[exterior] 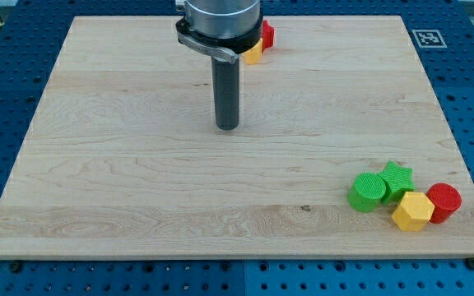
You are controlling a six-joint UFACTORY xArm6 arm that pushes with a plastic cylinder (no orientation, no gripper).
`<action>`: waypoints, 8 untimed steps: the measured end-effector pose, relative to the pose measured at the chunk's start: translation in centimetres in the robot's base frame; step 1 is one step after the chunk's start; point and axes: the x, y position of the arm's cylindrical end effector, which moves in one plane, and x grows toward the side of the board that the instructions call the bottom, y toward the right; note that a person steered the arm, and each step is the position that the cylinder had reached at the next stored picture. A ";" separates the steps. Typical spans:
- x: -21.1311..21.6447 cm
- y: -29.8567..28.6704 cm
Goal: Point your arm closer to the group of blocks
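On the table [138, 164], my tip [227, 127] rests near centre, well apart from the group at four o'clock: green cylinder [368, 192], green star [397, 179], yellow hexagonal block [412, 212], red cylinder [444, 202]. I judge the approach not yet made; next comes a slide toward four o'clock. No jaws here, so nothing is held.
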 end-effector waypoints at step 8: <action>-7.0 15.5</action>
